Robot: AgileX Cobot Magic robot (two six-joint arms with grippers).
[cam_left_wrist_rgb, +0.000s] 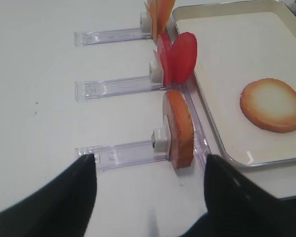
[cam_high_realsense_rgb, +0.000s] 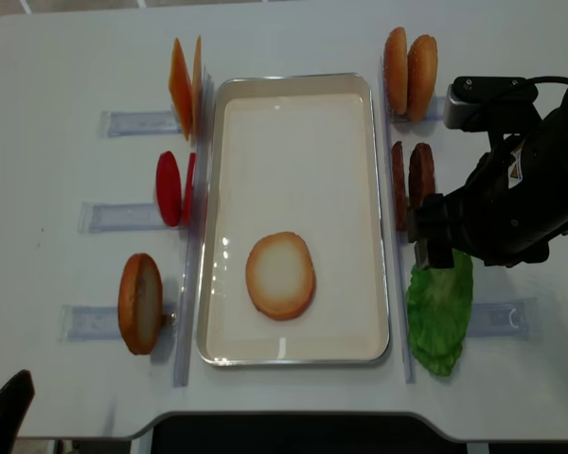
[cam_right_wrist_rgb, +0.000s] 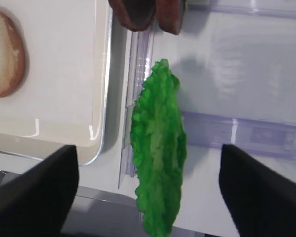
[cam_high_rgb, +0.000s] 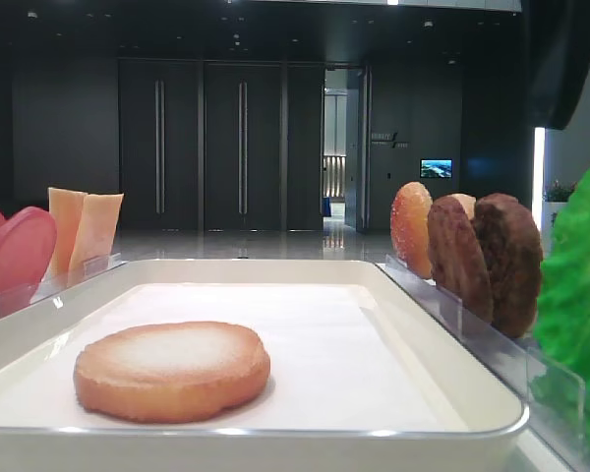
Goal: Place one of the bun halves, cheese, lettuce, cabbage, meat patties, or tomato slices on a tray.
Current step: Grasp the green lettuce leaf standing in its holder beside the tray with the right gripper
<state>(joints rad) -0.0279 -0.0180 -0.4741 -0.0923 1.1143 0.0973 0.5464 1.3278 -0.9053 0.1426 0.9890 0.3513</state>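
Fingers (cam_right_wrist_rgb: pixel 148 197) spread, tips blurred; lettuce (cam_right_wrist_rgb: pixel 159 148) partly arm-hidden overhead.

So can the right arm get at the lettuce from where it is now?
Probably yes. The right gripper hangs just above the lettuce with its fingers spread wide to either side of the leaf. Nothing lies between them, though the meat patties stand close behind.
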